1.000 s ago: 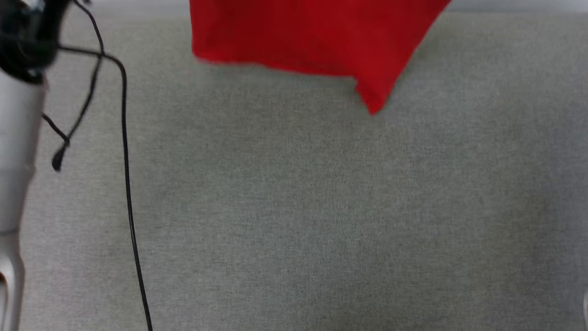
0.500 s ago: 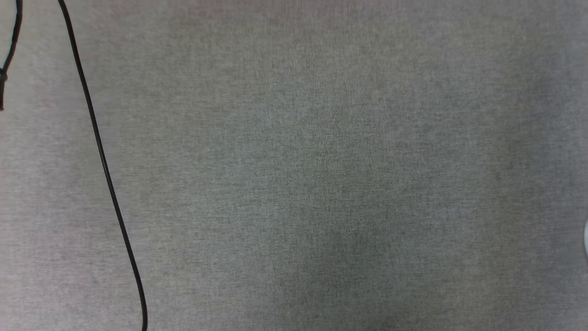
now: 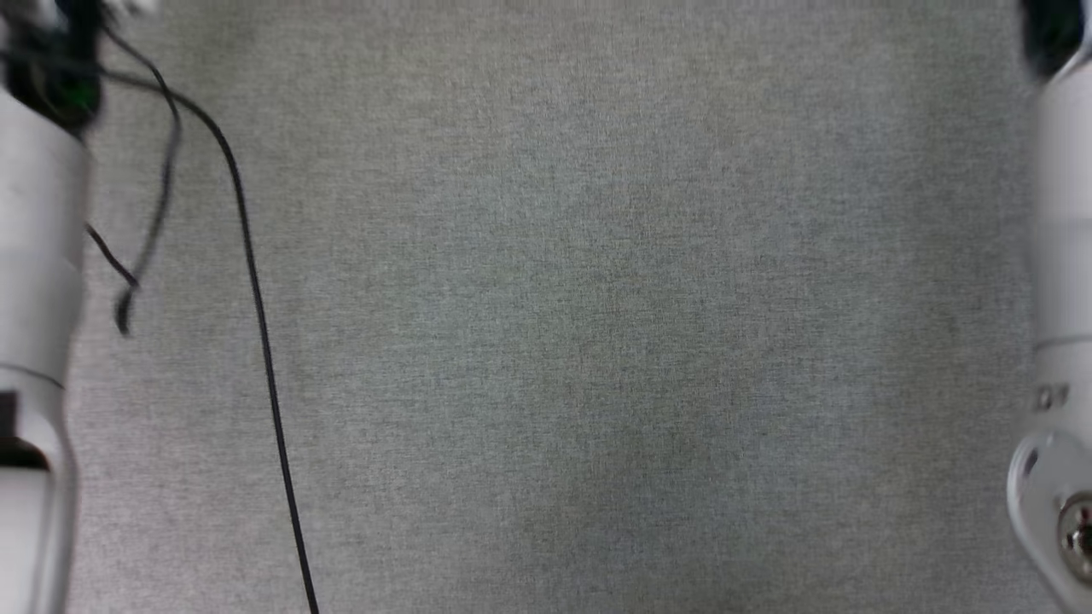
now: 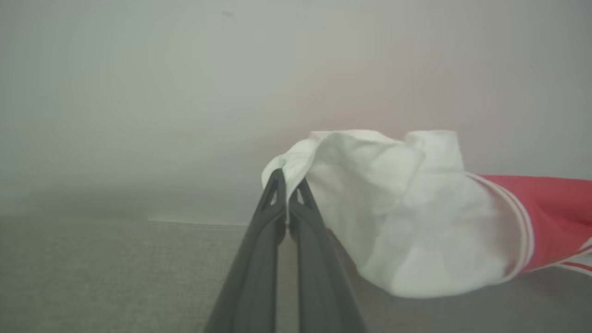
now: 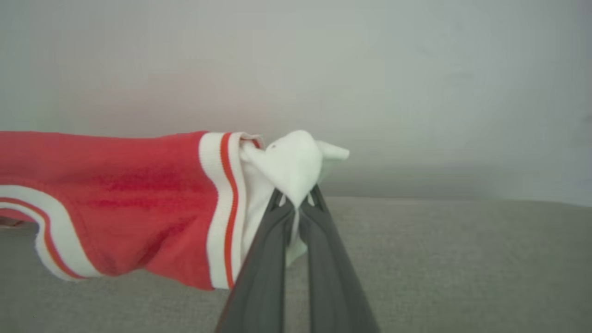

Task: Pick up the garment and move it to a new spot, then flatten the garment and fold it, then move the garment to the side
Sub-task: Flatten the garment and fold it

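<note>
I have the grey woven cloth-covered table (image 3: 597,341) spread across the head view, with a pale plain wall (image 4: 138,92) rising behind its far edge in the left wrist view. My left pale forearm (image 3: 34,256) runs up the left edge of the head view and my right pale forearm (image 3: 1062,213) up the right edge, both blurred. A thin black cable (image 3: 256,315) trails from the left arm down across the table.

The red jersey with white-striped trim and white sleeves (image 5: 115,185) hangs strung between my two arms, over the table and in front of the wall. In the right wrist view its red body and striped armhole run off to the left. In the left wrist view (image 4: 416,217) a bunched white sleeve sits nearest, with the red cloth running off to the right; I cannot tell whether its lower edge touches the table.

The left gripper (image 4: 289,180) has its dark fingers clenched on an edge of the white sleeve; the right gripper (image 5: 297,196) has its fingers pinched on a white corner beside the striped trim.
</note>
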Tool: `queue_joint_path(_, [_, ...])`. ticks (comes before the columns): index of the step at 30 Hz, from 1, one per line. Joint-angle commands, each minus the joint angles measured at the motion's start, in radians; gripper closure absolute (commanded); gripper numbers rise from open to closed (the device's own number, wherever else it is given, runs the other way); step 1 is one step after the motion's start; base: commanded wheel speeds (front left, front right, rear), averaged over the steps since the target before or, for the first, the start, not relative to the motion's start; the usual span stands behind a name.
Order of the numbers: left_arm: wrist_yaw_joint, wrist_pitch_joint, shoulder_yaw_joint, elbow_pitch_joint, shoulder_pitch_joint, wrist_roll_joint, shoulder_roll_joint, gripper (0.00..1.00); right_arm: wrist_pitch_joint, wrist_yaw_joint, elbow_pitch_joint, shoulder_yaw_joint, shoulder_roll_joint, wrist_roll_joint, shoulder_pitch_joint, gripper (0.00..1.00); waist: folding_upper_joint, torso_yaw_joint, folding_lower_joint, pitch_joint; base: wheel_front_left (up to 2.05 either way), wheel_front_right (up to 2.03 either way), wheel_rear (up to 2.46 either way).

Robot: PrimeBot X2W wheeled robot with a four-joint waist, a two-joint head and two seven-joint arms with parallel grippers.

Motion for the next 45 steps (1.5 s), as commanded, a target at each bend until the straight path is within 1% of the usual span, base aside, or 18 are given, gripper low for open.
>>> queue_joint_path(1, [0.000,-0.008,-0.002,0.003,0.019,-0.009,0.000,1.00,-0.011,-0.002,0.004,-0.005,-0.002,0.006,0.016,1.00,0.0000,0.004,-0.0001,-0.016,0.00,0.00,0.00])
queue_joint_path(5, [0.000,-0.026,-0.021,-0.007,0.138,-0.049,-0.019,1.00,-0.066,-0.002,0.053,0.004,0.002,0.040,0.124,1.00,0.0000,0.012,-0.0001,-0.075,0.00,0.00,0.00])
queue_joint_path(8, [0.000,-0.030,-0.028,-0.037,0.233,-0.076,-0.013,1.00,-0.093,-0.002,0.066,0.021,0.002,0.082,0.208,1.00,0.0000,0.016,-0.0001,-0.121,0.00,0.00,0.00])
queue_joint_path(11, [-0.001,-0.032,-0.001,-0.091,0.336,-0.092,-0.001,1.00,-0.116,-0.002,0.050,0.054,-0.004,0.118,0.306,1.00,0.0000,0.017,-0.0001,-0.176,0.00,0.00,0.00])
queue_joint_path(17, [-0.001,-0.033,0.065,-0.204,0.558,-0.073,0.006,1.00,-0.115,-0.002,-0.049,0.141,-0.033,0.194,0.515,1.00,0.0000,0.012,-0.0001,-0.287,0.00,0.00,0.00])
queue_joint_path(19, [0.000,-0.033,0.088,-0.240,0.635,-0.056,0.003,1.00,-0.103,-0.002,-0.102,0.157,-0.046,0.218,0.587,1.00,0.0000,0.013,-0.0001,-0.320,0.00,0.00,0.00])
queue_joint_path(23, [0.020,-0.033,0.117,-0.320,0.771,-0.020,-0.007,1.00,-0.068,-0.002,-0.231,0.166,-0.060,0.256,0.740,1.00,0.0000,0.019,-0.0001,-0.379,0.00,0.00,0.00])
queue_joint_path(30, [0.072,-0.033,0.140,-0.476,1.001,0.014,-0.009,1.00,0.038,-0.002,-0.515,0.127,-0.047,0.281,1.038,1.00,0.0000,0.030,-0.0001,-0.462,0.00,0.00,0.00])
queue_joint_path(32, [0.092,-0.031,0.136,-0.521,1.059,0.020,-0.003,1.00,0.073,-0.002,-0.597,0.110,-0.039,0.277,1.119,1.00,0.0000,0.033,-0.0001,-0.480,0.00,0.00,0.00])
queue_joint_path(36, [0.150,-0.012,0.139,-0.611,1.168,0.023,0.009,1.00,0.139,-0.002,-0.737,0.076,-0.025,0.269,1.263,1.00,0.0000,0.037,-0.0001,-0.511,0.00,0.00,0.00])
queue_joint_path(41, [0.210,0.017,0.149,-0.709,1.293,0.003,0.010,1.00,0.195,-0.002,-0.847,0.036,-0.005,0.271,1.408,1.00,0.0000,0.039,-0.0001,-0.538,0.00,0.00,0.00])
queue_joint_path(45, [0.244,0.034,0.151,-0.764,1.371,-0.009,0.005,1.00,0.218,-0.002,-0.880,0.015,0.001,0.259,1.504,1.00,0.0000,0.044,-0.0001,-0.545,0.00,0.00,0.00])
